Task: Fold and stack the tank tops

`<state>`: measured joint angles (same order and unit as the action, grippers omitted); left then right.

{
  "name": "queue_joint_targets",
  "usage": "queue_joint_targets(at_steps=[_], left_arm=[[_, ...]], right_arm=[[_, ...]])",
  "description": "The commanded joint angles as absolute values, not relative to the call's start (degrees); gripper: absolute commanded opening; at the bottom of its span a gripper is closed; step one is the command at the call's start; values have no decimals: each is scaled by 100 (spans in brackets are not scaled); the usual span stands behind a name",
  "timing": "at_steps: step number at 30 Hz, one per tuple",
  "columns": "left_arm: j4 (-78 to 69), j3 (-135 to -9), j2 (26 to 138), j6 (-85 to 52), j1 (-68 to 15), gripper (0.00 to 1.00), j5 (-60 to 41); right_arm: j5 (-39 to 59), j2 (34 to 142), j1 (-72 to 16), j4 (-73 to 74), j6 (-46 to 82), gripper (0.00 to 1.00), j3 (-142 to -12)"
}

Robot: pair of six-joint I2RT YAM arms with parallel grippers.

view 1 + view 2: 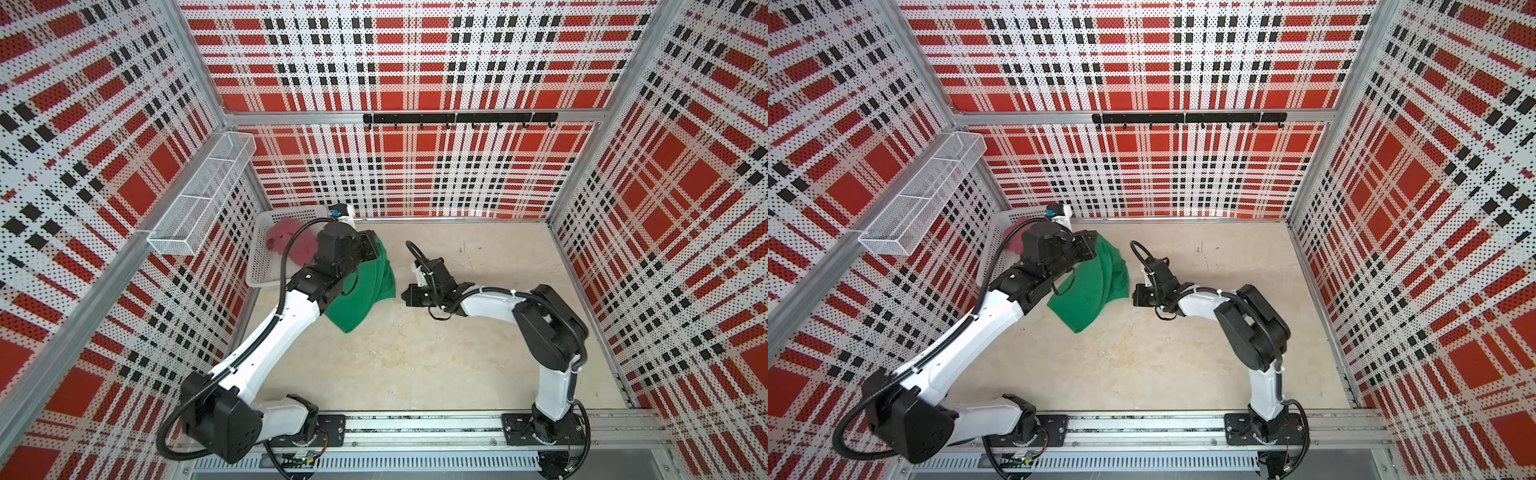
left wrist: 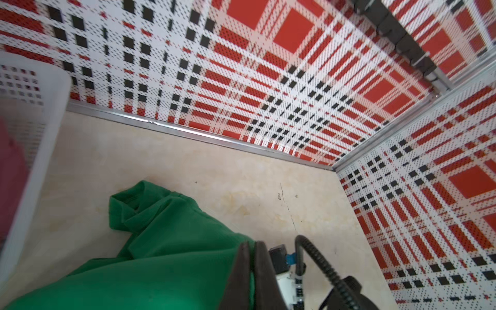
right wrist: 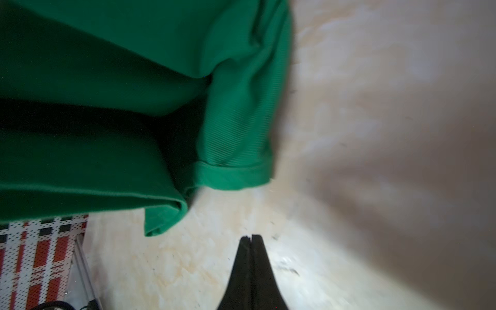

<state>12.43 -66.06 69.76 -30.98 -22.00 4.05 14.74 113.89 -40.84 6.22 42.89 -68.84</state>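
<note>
The green tank top (image 1: 365,291) (image 1: 1096,291) hangs bunched from my left gripper (image 1: 375,250) (image 1: 1094,245), its lower end trailing on the beige table. In the left wrist view the jaws are shut with a green fold (image 2: 161,255) pinched at my left gripper (image 2: 251,245). The pink tank top (image 1: 291,243) (image 1: 1017,240) lies crumpled in the white basket (image 1: 266,266), partly hidden behind the left arm. My right gripper (image 1: 405,296) (image 1: 1136,295) (image 3: 251,237) is shut on nothing, low over the table just right of the green cloth (image 3: 107,80).
The basket (image 2: 40,107) sits in the back left corner against the plaid walls. A wire mesh shelf (image 1: 199,199) juts from the left wall and a black hook rail (image 1: 457,118) runs along the back wall. Both arm bases stand on the front rail (image 1: 415,428).
</note>
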Motion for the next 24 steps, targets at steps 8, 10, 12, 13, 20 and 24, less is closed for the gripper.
queue_joint_targets(at_steps=[8,10,12,13,20,24], left_arm=[[1529,-5539,5741,-3197,-1141,0,45],[1521,-5499,5730,-3190,-1125,0,27],[1521,-5482,5764,-3182,-1114,0,11],[1521,-5480,5797,-3161,-1117,0,-16],[1328,-5241,6083,-3268,-1316,0,-856],[1080,-5174,6252,-3473,-1892,0,-1073]], right_arm=[[1547,13047,-4612,1297,4905,0,-8540],[1431,13210,-4598,1118,5040,0,-8617],[1247,13249,-4541,900,5064,0,-8577],[1150,13226,-4499,769,5063,0,-8550],[395,12412,-3718,87,4760,0,-7456],[257,11830,-2856,-265,4338,2,-6785]])
